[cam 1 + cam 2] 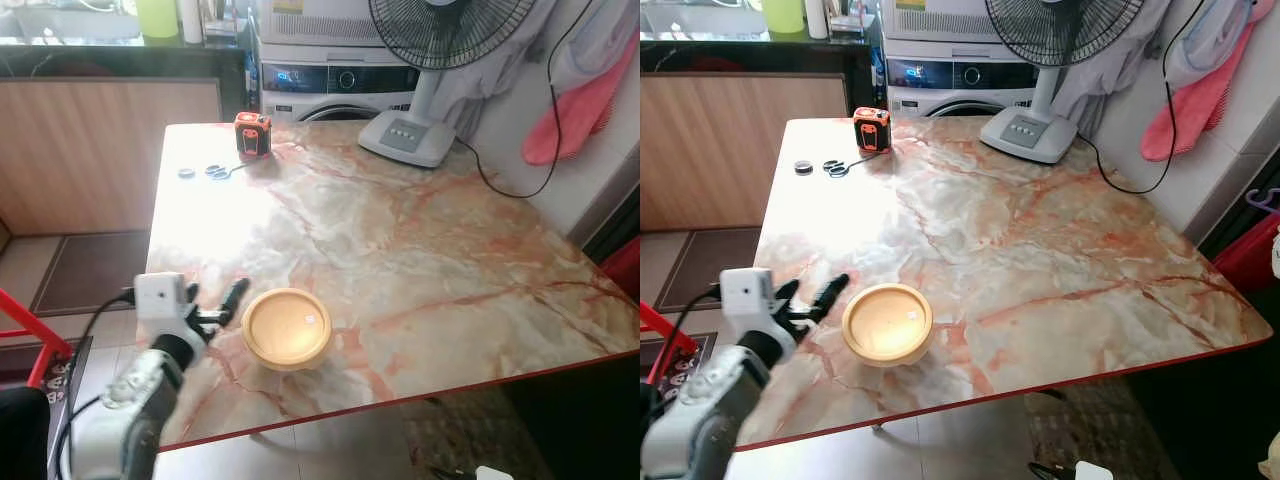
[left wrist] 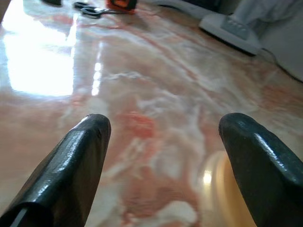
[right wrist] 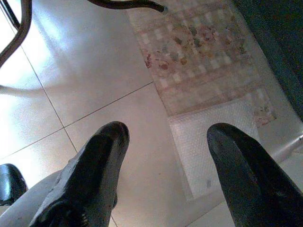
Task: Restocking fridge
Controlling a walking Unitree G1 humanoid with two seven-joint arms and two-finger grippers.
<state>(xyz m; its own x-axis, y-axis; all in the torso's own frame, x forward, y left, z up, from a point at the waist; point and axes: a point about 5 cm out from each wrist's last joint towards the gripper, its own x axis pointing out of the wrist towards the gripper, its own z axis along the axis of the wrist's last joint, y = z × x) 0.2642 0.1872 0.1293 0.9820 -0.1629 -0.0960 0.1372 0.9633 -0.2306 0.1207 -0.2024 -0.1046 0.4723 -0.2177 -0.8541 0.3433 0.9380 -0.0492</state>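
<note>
Left claw spread, just beside round tub on table.

I see a round yellowish container, lid on, sitting upright on the marble table, down around 7 o'clock near the front edge.

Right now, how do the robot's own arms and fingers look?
The left arm is silver-grey metal with a black wrist joint. A white box-shaped module sits on top, and a black cable runs back from it. The left gripper has two long, glossy black fingers with rounded tips. The right gripper has the same black fingers.
</note>
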